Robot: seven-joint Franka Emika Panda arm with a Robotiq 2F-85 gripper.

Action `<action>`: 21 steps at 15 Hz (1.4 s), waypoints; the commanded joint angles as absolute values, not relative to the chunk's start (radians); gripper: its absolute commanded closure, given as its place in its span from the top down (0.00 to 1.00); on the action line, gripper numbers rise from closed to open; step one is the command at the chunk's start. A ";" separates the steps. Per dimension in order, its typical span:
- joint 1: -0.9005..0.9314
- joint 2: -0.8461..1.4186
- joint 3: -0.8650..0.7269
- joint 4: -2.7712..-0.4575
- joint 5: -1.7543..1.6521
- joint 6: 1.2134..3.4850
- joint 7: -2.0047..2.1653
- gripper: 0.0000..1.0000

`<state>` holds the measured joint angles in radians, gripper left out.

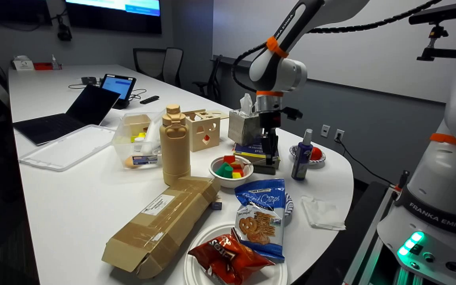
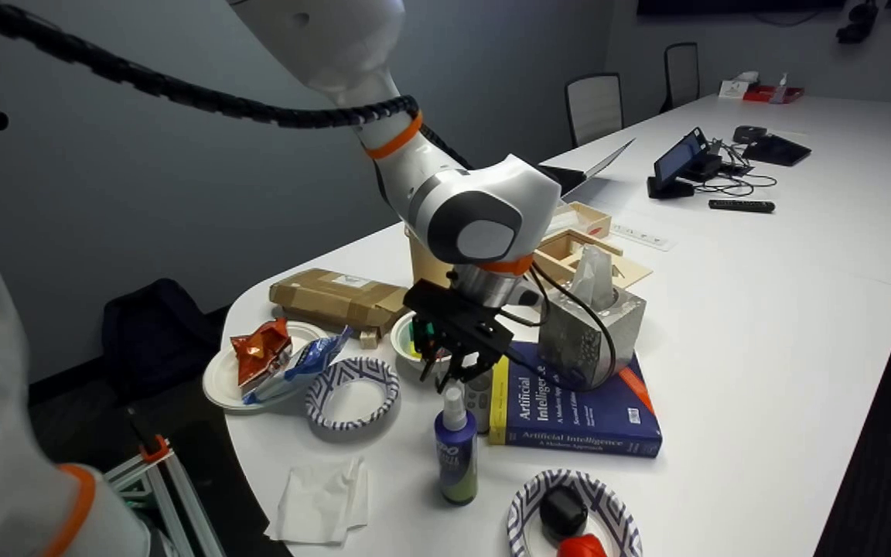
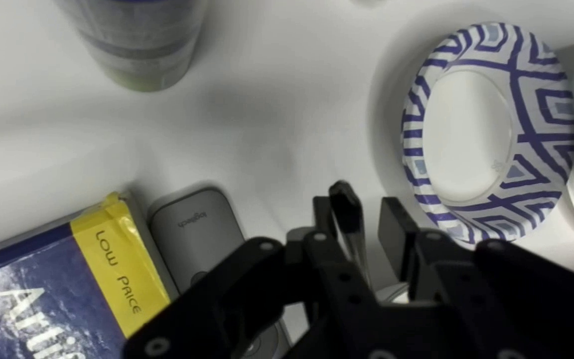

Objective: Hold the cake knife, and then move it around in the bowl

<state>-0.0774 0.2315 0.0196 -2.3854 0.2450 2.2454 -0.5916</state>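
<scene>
Fingers apart, the black gripper (image 3: 357, 212) of a Franka arm (image 1: 281, 77) straddles the cake knife (image 3: 350, 219) over a crowded white meeting table (image 1: 73, 221). In the wrist view, the knife's dark end shows between the two fingers, against or just beside one of them; contact there cannot be told. A gap is visible between the knife and the opposite finger. In an exterior view, a thin length runs from the fingertips toward the small bowl (image 1: 232, 183), which is filled with red, green and yellow blocks (image 1: 225, 170); whether the knife rests on the bowl's rim or lies just above it is too small to tell. In both exterior views, the bowl stands between a taped cardboard box (image 1: 164, 225) and an "Artificial Intelligence" textbook (image 2: 569, 410). A gray Logitech remote (image 3: 192, 229) lies just beside the book, with an upright spray bottle (image 2: 459, 456) nearby.
</scene>
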 commanded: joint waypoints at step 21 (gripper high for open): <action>-0.039 0.239 0.060 -2.249 0.160 2.010 -0.549 0.01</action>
